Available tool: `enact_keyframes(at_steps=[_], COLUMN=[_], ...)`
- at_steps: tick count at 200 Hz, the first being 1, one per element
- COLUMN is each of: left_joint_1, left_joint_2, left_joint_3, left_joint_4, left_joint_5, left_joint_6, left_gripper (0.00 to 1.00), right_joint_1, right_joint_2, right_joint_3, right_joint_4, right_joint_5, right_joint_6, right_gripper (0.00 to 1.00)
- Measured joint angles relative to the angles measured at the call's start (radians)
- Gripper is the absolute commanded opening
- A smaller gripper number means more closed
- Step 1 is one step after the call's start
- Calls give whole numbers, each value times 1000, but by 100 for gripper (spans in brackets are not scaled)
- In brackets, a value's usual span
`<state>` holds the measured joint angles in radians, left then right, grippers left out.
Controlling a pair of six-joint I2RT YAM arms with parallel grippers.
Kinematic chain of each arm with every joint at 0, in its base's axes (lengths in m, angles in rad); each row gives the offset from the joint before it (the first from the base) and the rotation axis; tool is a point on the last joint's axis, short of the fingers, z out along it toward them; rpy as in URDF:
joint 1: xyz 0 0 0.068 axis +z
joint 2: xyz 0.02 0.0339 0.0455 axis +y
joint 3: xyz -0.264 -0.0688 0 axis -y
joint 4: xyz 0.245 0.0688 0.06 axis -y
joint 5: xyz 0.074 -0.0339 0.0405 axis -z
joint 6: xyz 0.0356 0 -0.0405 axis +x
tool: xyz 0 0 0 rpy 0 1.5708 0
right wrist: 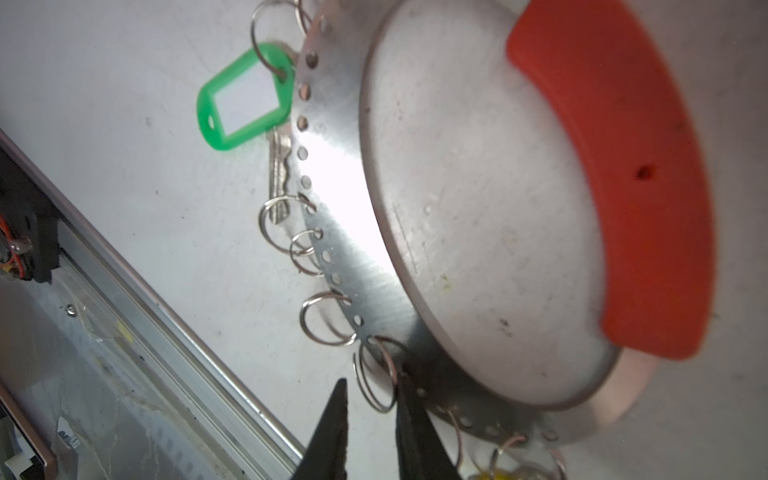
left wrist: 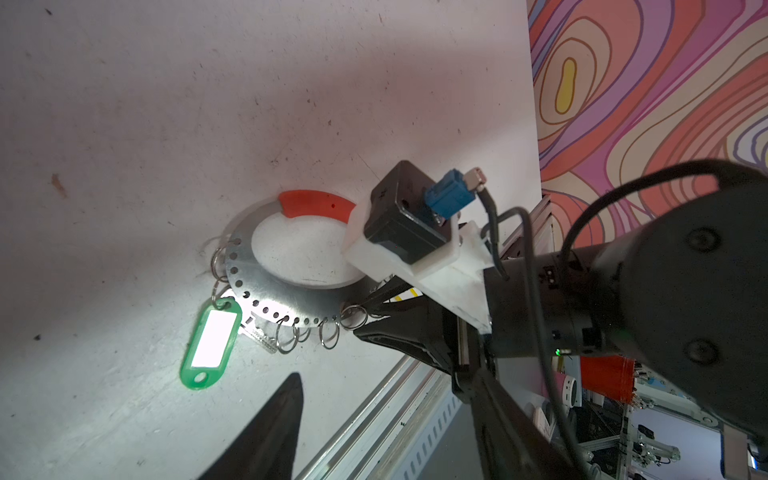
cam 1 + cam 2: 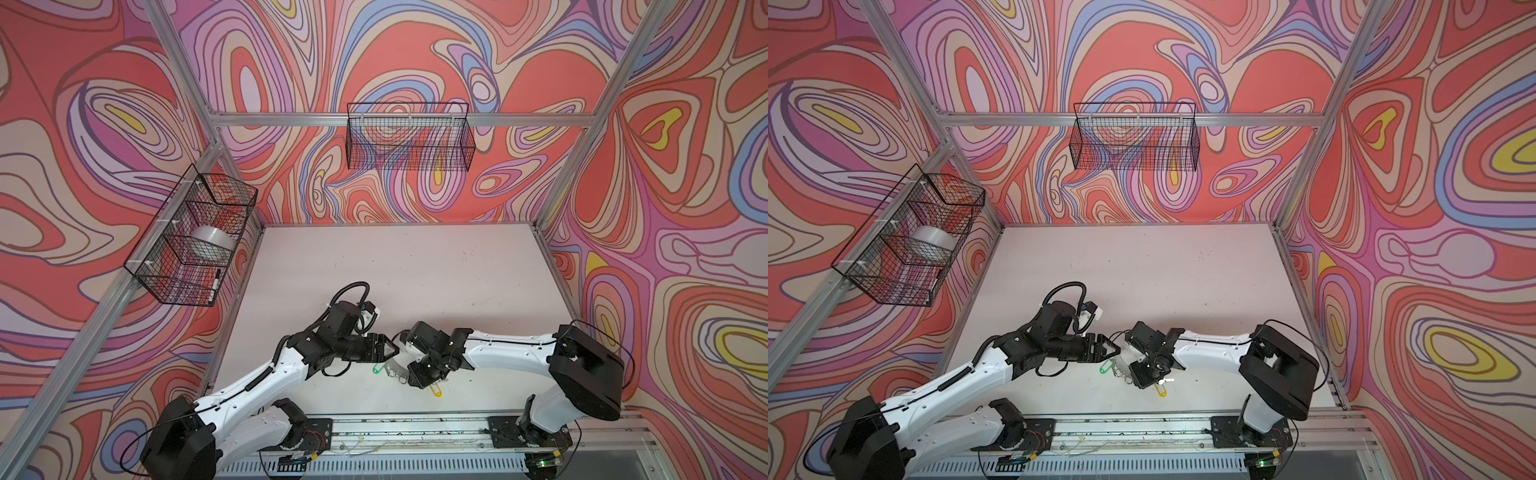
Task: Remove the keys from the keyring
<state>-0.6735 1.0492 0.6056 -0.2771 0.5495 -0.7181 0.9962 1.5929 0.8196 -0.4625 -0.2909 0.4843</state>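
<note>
Straddling a split ring (image 1: 374, 378) on the keyring (image 2: 266, 291).
The keyring lies on the counter (image 3: 415, 270); right fingers (image 1: 332, 432) stand narrowly parted around the split ring, left fingers (image 2: 270, 436) released, empty.

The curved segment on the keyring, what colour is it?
Red. The curved segment of the keyring shows best in the right wrist view.
</note>
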Motion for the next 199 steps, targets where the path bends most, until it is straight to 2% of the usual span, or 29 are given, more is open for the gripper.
enact_keyframes(at_steps=[49,83,144,199], left_joint_1=[0,0,0,0], left_joint_2=[0,1,-1,-103], left_joint_3=[-5,-5,-5,-5], left_joint_4=[0,0,0,0], left_joint_5=[0,0,0,-38], left_joint_6=[0,0,0,13], left_gripper=[65,65,65,69], right_joint_1=[0,0,0,0], right_joint_2=[6,9,-5,-142], right_joint_3=[6,18,22,56], right_joint_4=[0,0,5,-46], right_joint_5=[18,26,45,86], right_joint_6=[8,8,5,-51], right_gripper=[11,0,0,0])
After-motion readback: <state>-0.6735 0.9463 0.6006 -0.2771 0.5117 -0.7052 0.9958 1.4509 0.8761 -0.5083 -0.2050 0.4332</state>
